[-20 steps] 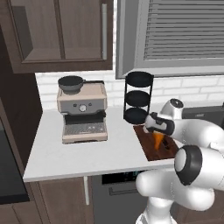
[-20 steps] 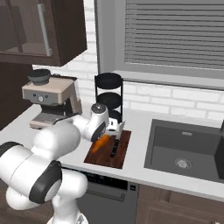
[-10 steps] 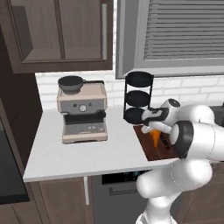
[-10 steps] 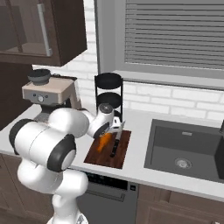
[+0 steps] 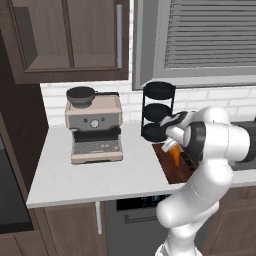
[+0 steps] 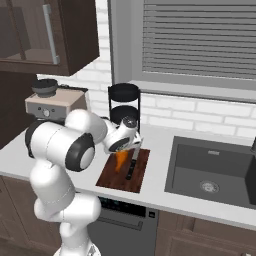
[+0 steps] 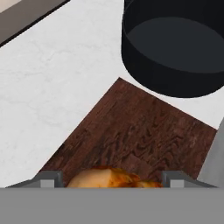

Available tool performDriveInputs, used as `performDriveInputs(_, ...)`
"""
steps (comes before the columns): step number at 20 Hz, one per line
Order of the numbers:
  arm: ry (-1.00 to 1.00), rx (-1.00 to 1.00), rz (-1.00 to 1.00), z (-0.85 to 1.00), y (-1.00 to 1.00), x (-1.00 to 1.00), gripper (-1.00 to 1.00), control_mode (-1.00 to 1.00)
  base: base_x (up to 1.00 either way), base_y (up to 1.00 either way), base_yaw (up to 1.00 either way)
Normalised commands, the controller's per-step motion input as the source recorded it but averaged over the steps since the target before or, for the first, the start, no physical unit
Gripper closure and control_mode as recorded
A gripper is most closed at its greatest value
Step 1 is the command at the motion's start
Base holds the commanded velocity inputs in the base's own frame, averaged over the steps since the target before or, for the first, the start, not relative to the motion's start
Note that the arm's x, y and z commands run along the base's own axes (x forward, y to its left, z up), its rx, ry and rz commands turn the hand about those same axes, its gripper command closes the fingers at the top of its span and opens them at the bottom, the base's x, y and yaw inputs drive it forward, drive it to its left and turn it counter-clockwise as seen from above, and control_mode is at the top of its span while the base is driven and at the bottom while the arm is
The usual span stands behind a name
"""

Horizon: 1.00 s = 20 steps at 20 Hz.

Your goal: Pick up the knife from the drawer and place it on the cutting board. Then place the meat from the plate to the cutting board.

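Orange-brown meat (image 6: 120, 161) hangs in the gripper (image 6: 123, 154), fingers closed on it, long axis near vertical, directly over the board (image 6: 124, 170). Release direction is straight down, judged from both base views. On the board, the knife (image 6: 132, 163) lies at 3 o'clock of the meat, just beside it, handle toward the front edge. At 12 o'clock behind the board stands the rack (image 6: 124, 103).

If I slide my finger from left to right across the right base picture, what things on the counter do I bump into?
Coffee machine → black round rack → cutting board, with the meat and then the knife over it → sink.
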Motion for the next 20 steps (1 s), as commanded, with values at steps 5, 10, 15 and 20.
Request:
performDriveInputs(5,0.0,0.0,0.06,0.13,-0.02,-0.13,-1.0,-1.0,0.0,0.0,0.0)
performDriveInputs(10,0.01,0.0,0.0,0.91,-0.03,-0.3,-1.0,-1.0,0.0,0.0,0.0)
performDriveInputs(15,0.0,0.0,0.0,0.94,0.0,-0.41,-1.0,-1.0,0.0,0.0,0.0)
performDriveInputs(20,-0.05,0.0,-0.04,0.25,-0.26,-0.91,-1.0,-1.0,0.0,0.0,0.0)
